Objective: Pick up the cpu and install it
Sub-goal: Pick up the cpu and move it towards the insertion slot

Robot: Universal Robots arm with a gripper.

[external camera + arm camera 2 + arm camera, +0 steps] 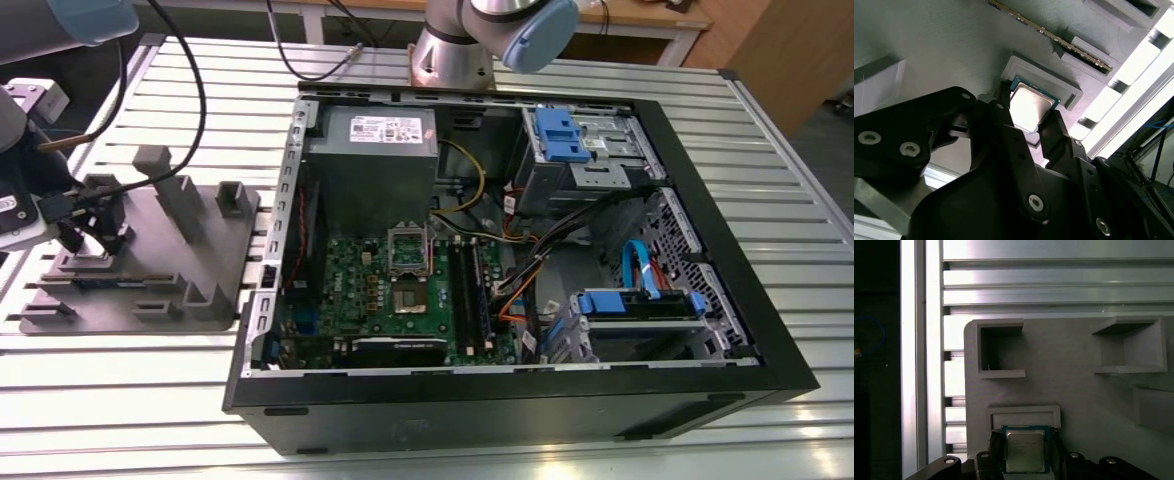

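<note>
**Inspector A:** Gripper status?
**Inspector B:** The gripper (1028, 110) is clamped on the cpu (1033, 99). In both wrist views a finger presses against each of two opposite edges.
**Inspector A:** Location of the cpu?
**Inspector B:** At its walled recess on the grey tray (1079, 390), at the exterior view's left, well apart from the open computer case (534, 410).

The tray (220, 262) sits on the table (400, 70), just beside the open computer case (534, 405), on the exterior view's left. On the tray, seemingly near its edge, lies the cpu (1025, 452), under the gripper (1025, 441).
</note>
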